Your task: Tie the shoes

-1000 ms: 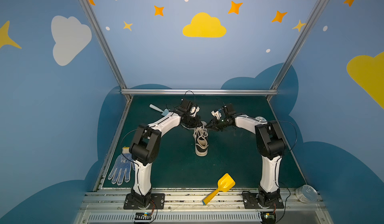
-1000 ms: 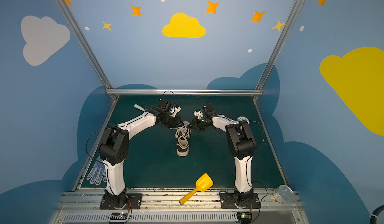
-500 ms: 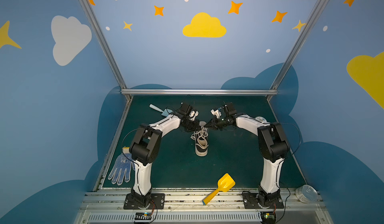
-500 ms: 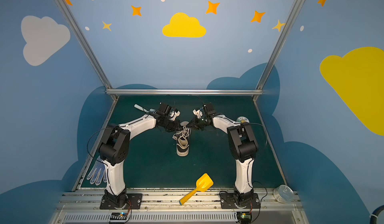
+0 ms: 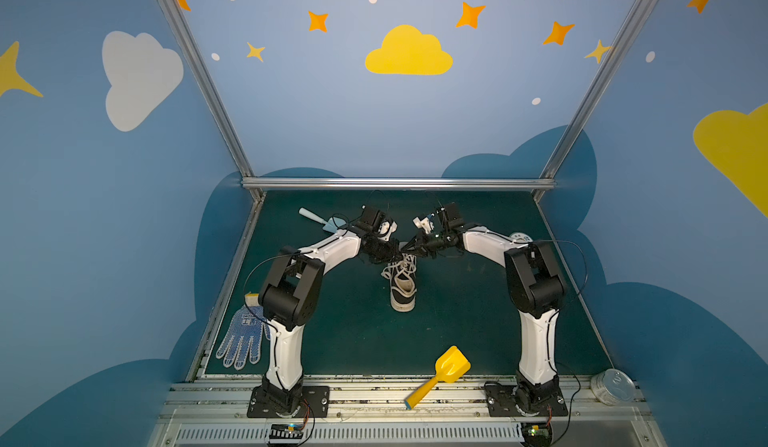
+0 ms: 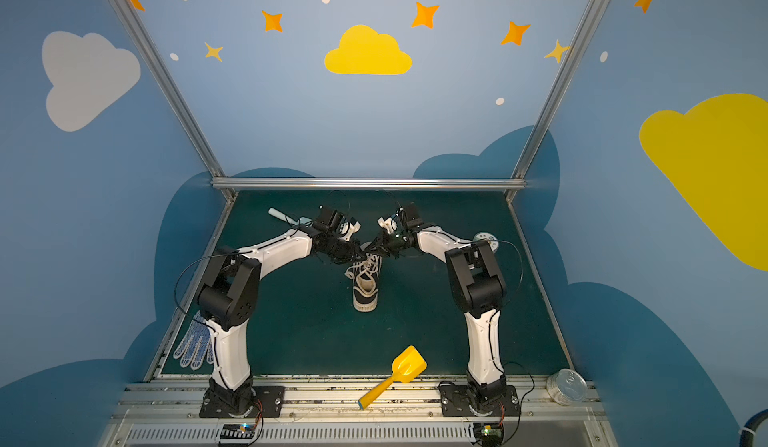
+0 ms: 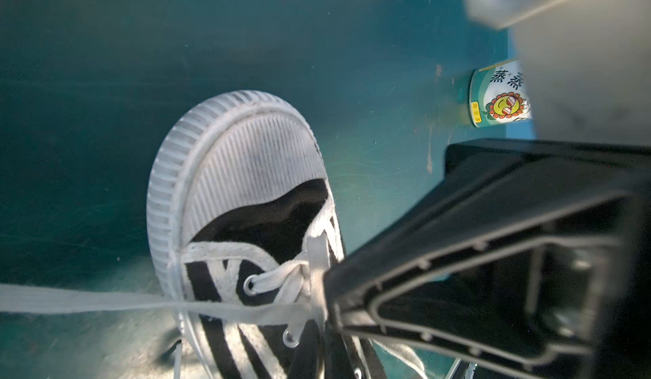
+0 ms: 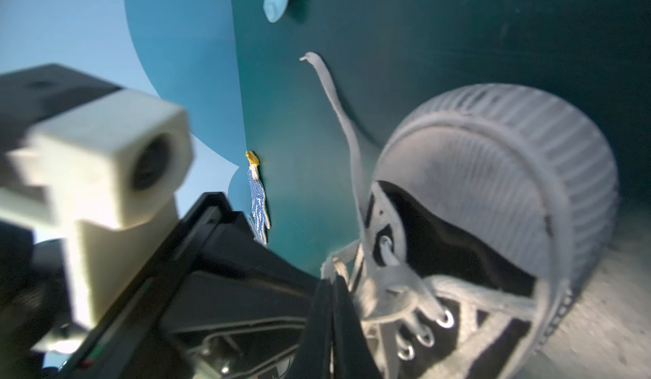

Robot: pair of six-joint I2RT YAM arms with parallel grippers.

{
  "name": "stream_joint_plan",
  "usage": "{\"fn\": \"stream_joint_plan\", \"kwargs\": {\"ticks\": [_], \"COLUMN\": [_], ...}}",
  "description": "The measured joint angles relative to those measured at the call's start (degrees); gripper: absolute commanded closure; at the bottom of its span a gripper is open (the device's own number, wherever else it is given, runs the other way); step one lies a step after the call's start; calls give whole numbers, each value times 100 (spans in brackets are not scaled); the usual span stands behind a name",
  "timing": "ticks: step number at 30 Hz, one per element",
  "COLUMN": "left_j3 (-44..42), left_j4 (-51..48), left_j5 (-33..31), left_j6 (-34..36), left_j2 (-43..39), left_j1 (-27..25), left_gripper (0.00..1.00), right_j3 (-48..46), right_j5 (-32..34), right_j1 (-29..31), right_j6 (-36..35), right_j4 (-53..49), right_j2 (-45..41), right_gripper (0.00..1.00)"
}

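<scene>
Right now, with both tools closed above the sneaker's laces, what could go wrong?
The left tool and right tool stand almost tip to tip above the sneaker; a small misjudged move could knock them together.
The right tool pinches a taut lace, and nothing pins the sneaker down, so a pull may drag or tip it instead of tightening.
The loose lace end lies far out on the mat; it may be hard to catch.

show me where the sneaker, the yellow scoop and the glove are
sneaker (image 5: 403, 298): in a top view, on the black canvas by the heel
yellow scoop (image 5: 452, 367): in a top view, on the blade
glove (image 5: 243, 335): in a top view, on the palm
</scene>
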Motion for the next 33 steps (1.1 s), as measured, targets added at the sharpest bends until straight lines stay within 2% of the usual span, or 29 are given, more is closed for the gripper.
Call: {"fn": "stream_joint_plan", "kwargs": {"ticks": [13,19,23,28,33], "left_j3": [0,0,2,173,291], "left_j4": [-4,-11,-63,-313,-605], "left_j5": [-4,-26,-94,-238,-431], "left_j6": [0,0,85,643,1947], "left_j2": [-22,-92,-210,-319,-420], "left_j1": [2,4,33,170,262], "left_gripper": [88,68,66,65,66], "right_j3": [-313,-348,-361,-365,-365], "right_j5": [85,90,90,83,74], "right_j1": [-4,-33,-52,-52,-52], "right_j6": [-13,-26,-37,-72,-133], "right_j4": [-24,-26,-31,-39,-44], "right_j2": [35,39,52,52,52], "right_gripper": [96,96,96,96,96]}}
